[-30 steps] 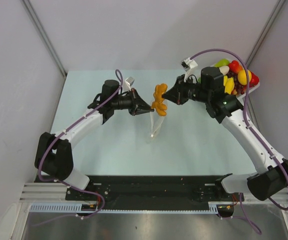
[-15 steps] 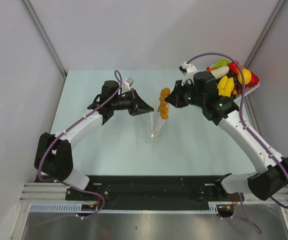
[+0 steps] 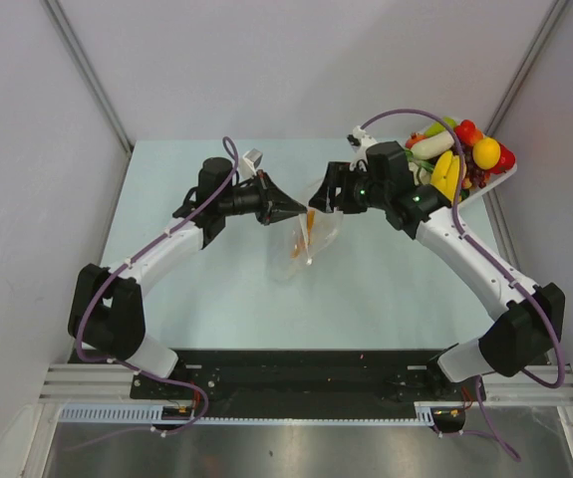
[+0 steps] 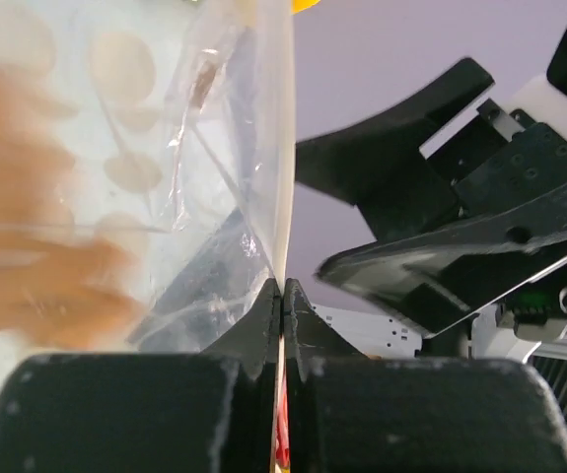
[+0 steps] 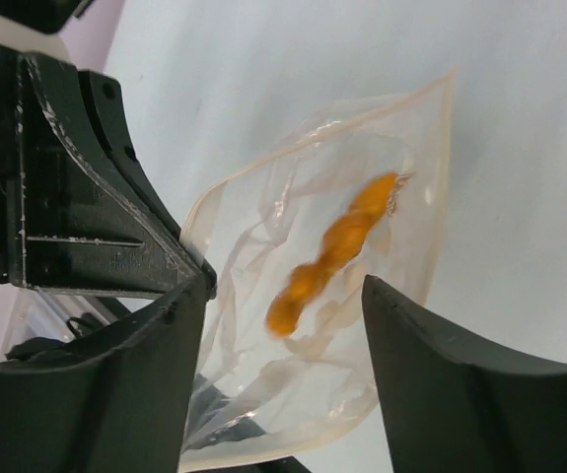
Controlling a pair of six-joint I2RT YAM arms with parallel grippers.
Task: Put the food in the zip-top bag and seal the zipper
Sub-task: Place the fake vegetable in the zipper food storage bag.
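The clear soft plastic bag with cream dots (image 3: 311,234) looks light, floppy and slippery. My left jaws are pinched on its stiffer top edge, the best place to hold. My right jaws are apart over its mouth, and the small orange toy piece (image 5: 332,251) is inside. I think there's room all round on the pale tabletop (image 3: 196,299).

Readable text, labels, brands, numbers, signs: none found in the top, left wrist or right wrist views. The only print is the pattern of cream dots on the zip-top bag (image 4: 165,118), upper left of the left wrist view; it carries no lettering.
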